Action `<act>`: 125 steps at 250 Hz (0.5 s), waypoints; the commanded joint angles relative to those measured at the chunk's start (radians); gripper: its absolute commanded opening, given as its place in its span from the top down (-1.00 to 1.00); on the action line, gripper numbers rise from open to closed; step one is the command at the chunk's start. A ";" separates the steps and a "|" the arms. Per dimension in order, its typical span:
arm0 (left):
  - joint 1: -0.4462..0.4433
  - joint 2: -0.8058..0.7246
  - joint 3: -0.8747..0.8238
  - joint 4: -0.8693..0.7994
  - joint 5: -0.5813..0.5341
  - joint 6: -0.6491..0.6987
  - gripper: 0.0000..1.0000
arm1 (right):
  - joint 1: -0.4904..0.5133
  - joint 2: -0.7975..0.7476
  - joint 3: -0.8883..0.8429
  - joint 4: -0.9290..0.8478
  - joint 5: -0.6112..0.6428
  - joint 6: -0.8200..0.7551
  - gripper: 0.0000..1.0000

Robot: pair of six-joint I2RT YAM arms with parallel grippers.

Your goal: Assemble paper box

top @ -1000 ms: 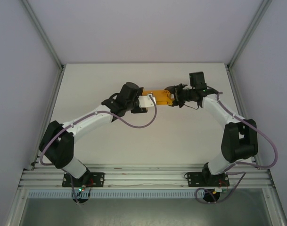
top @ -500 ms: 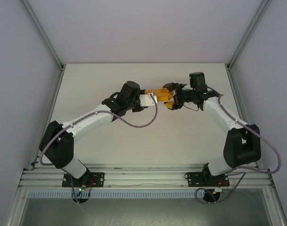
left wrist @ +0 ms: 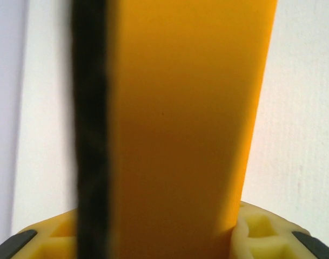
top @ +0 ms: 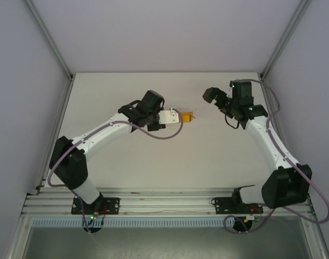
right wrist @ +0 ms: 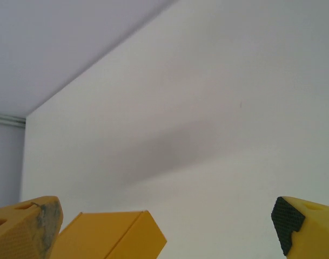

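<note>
Around the middle of the counter [top: 153, 156], a bit toward the far side, the left tool [top: 180, 115] is clamped on the paper box [top: 188, 115]. From above you only get a small orange-yellow bit of it poking out to the right past the tip of that tool. On the left wrist cam it's way closer. A flat face of orange card runs straight up the frame, with a blurred black strip right along its left edge, so that tool is narrowed down on the box. The box hangs well above the counter.

The right tool [top: 212, 96] is off to the right and slightly farther back, well apart from the box and empty. Its two yellow fingers [right wrist: 24, 229] sit at opposite bottom corners of the right wrist view, so it's spread wide. Same view catches a corner of the box down low between them, with pale counter beyond.
</note>
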 commanded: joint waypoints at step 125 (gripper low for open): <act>0.041 0.331 0.288 -0.507 0.195 -0.096 0.37 | 0.168 0.011 -0.085 -0.153 -0.223 -0.864 -0.56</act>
